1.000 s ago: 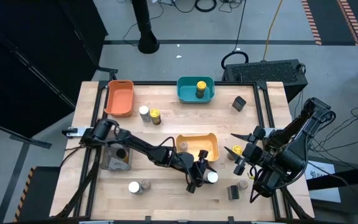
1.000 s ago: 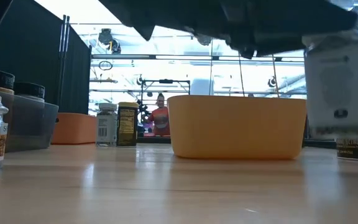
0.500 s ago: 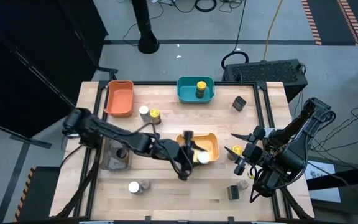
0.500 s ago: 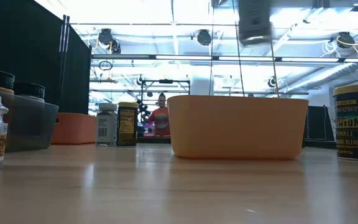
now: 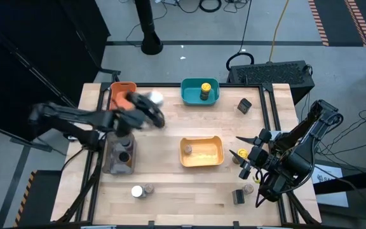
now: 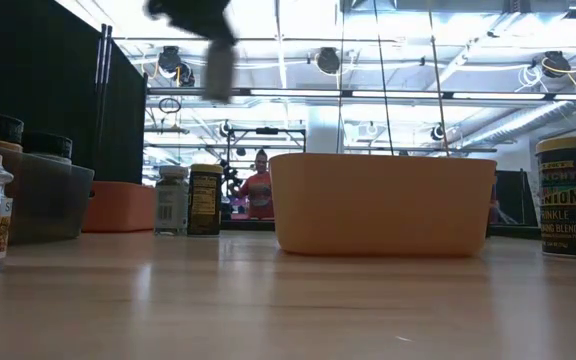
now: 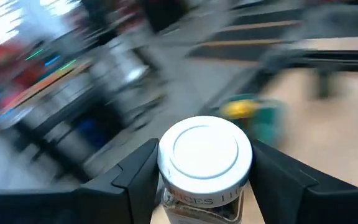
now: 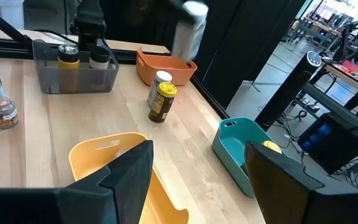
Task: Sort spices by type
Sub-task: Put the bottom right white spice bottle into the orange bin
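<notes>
My left gripper [image 5: 151, 102] is up in the air beside the orange bin [image 5: 121, 97], shut on a white-lidded spice jar [image 7: 205, 155]. The low view shows that jar [image 6: 218, 62] as a blur high above the table. My right gripper [image 5: 241, 163] waits open near the table's right edge. One jar stands in the yellow bin [image 5: 202, 151]. A yellow-lidded jar [image 5: 204, 89] stands in the teal bin [image 5: 199, 92]. The grey bin [image 5: 119, 158] holds jars. A white-lidded jar [image 8: 161, 78] and a yellow-lidded jar [image 8: 161, 101] stand near the orange bin. My left gripper pinches the white-lidded jar between its two fingers [image 7: 135, 177], one on each side of the jar's body [image 7: 201, 202] just below the lid. The jar is lifted clear, high above the table, with its lid toward the wrist camera.
Two jars [image 5: 142, 190] stand near the table's near edge on the left. Loose jars stand on the right: one at the far right [image 5: 244, 105], one yellow-lidded [image 5: 242, 154], two at the near right [image 5: 243, 193]. A person [image 6: 258, 185] stands in the room beyond.
My left gripper has carried the white-lidded jar up from beside the yellow bin's near right corner. It swung over that bin toward the table's far left, and the jar is now high beside the orange bin. It stayed shut on the jar throughout.
</notes>
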You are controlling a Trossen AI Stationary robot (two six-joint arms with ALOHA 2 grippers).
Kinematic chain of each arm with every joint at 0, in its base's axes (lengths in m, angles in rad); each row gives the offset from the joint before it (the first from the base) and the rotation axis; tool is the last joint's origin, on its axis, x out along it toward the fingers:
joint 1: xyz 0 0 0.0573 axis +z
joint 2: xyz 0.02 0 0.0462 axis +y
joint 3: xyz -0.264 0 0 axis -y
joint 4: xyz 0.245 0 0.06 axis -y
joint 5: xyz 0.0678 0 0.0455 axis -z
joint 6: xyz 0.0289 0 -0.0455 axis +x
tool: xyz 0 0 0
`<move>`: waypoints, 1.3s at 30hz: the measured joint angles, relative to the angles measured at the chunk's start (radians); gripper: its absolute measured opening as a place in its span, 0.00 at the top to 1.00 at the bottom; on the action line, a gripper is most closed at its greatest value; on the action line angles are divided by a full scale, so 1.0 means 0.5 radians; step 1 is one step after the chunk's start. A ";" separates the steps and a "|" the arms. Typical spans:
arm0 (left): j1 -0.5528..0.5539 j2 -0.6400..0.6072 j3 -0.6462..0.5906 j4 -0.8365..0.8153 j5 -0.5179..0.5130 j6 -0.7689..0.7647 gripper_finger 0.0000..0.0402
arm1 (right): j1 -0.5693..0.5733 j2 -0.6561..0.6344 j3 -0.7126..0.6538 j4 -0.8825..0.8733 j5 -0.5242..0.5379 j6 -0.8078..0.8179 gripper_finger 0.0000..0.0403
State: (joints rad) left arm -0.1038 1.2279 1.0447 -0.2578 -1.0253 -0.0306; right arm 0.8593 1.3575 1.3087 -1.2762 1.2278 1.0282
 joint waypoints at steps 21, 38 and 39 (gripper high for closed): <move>1.399 -0.592 -0.793 0.075 0.446 -0.714 0.47 | -0.078 0.000 0.000 0.002 0.014 -0.038 0.41; 1.483 -0.227 -0.796 -0.043 0.279 -1.028 0.47 | -0.085 0.000 0.000 0.000 0.006 -0.053 0.41; 1.483 -0.195 -0.796 -0.005 0.267 -1.029 0.47 | -0.085 0.000 0.000 0.000 0.005 -0.053 0.41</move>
State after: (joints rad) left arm 0.6375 1.1303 0.6468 -0.2603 -0.8921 -0.5449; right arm 0.8169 1.3575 1.3087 -1.2762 1.2305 1.0016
